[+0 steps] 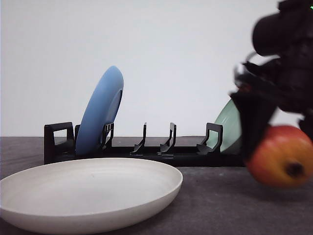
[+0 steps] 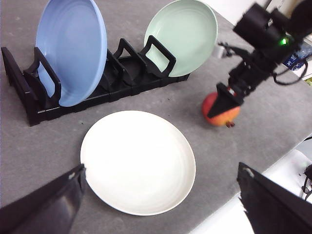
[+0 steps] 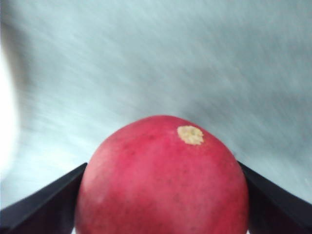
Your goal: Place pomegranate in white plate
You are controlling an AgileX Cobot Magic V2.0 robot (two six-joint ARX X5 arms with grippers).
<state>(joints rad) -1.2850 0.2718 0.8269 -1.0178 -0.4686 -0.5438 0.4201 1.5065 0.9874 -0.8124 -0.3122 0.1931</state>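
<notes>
Dark grey table (image 1: 220, 205), white plate (image 1: 88, 193) flat at near left, black dish rack (image 1: 146, 149) standing farther back, pomegranate (image 1: 281, 155) at right, contact with table unclear.

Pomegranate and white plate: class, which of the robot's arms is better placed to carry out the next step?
Right. The right gripper already clasps the pomegranate beside the white plate; the left gripper is open and holds nothing.

A lab-like test bench: grey tabletop (image 2: 273, 126), blank white wall (image 1: 186, 58), cabling.
</notes>
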